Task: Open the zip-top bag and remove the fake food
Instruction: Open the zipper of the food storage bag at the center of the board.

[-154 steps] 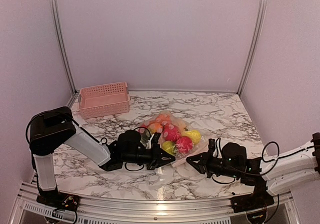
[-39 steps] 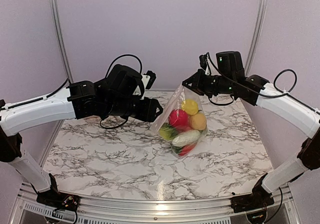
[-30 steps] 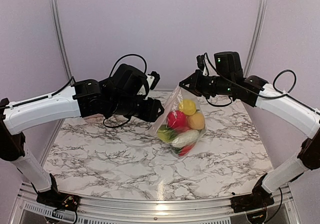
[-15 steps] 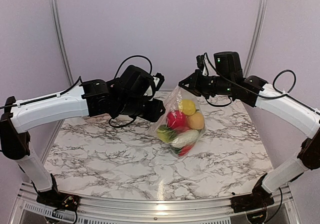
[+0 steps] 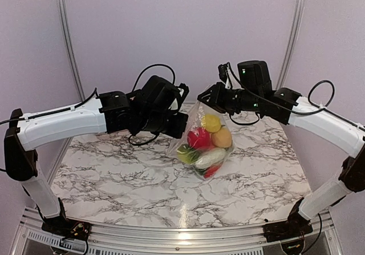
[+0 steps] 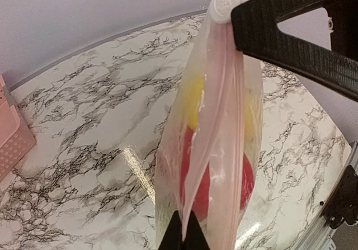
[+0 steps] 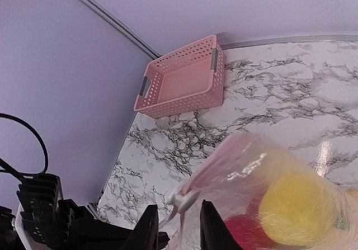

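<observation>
The zip-top bag (image 5: 206, 144) hangs in the air above the marble table, and the fake food shows through it: a yellow piece (image 5: 212, 122), a red one (image 5: 198, 138), an orange one (image 5: 222, 137), and green and cream pieces lower down. My left gripper (image 6: 183, 234) is shut on the pink zip strip (image 6: 215, 121) at the bag's left edge. The right gripper (image 7: 178, 205) sits at the bag's top corner. Its jaws stand slightly apart on either side of the white zip slider (image 7: 182, 197). In the top view the left gripper (image 5: 181, 124) and right gripper (image 5: 201, 98) flank the bag.
A pink slatted basket (image 7: 182, 79) stands at the table's back left corner; the left arm hides it in the top view. The marble table (image 5: 125, 175) spreads below the bag. Purple walls close in the back and both sides.
My left gripper has reached the bag's left edge and shut on the zip strip. The right gripper's jaws have parted a little, and it has shifted slightly left.
</observation>
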You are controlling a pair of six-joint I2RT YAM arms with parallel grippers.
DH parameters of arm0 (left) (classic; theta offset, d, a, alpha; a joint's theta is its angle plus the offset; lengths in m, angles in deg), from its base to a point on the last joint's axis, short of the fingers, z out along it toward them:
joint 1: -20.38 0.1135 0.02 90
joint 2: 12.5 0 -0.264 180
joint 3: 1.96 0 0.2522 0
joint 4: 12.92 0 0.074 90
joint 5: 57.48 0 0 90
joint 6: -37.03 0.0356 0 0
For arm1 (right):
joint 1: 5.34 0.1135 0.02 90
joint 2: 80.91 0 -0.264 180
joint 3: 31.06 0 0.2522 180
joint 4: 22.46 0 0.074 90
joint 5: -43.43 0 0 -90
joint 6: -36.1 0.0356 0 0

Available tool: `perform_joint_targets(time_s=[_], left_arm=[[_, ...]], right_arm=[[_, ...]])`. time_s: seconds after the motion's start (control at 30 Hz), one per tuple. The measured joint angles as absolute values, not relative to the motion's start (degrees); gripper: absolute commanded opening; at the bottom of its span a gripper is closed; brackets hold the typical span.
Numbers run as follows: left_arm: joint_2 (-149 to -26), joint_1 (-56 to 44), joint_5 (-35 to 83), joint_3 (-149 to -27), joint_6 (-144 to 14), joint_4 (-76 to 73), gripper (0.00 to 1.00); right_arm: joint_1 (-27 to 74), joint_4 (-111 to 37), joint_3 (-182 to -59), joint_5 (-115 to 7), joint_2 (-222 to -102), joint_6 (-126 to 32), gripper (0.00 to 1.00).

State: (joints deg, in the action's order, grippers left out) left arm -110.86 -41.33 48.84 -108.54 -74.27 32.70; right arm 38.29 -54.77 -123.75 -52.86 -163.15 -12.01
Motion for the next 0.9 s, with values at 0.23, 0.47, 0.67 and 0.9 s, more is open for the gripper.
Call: perform_joint_targets(time_s=[0.23, 0.47, 0.67, 0.9], left_arm=[[-108.85, -41.33, 45.58, -105.52, -78.2, 29.07, 0.0], [-108.07, -41.33, 41.82, -103.93, -81.75, 26.2, 0.0], [-108.07, -41.33, 40.23, -103.91, -83.1, 24.63, 0.0], [-107.45, -41.33, 39.99, -101.63, -84.35, 22.51, 0.0]], right_arm=[[42.53, -56.14, -123.82, -47.87, -162.29, -14.44, 0.46], [47.56, -57.98, -122.73, -40.73, -157.77, -15.0, 0.43], [51.71, -60.49, -122.68, -35.81, -157.97, -15.2, 0.44], [51.91, -64.38, -124.87, -32.03, -162.25, -17.65, 0.43]])
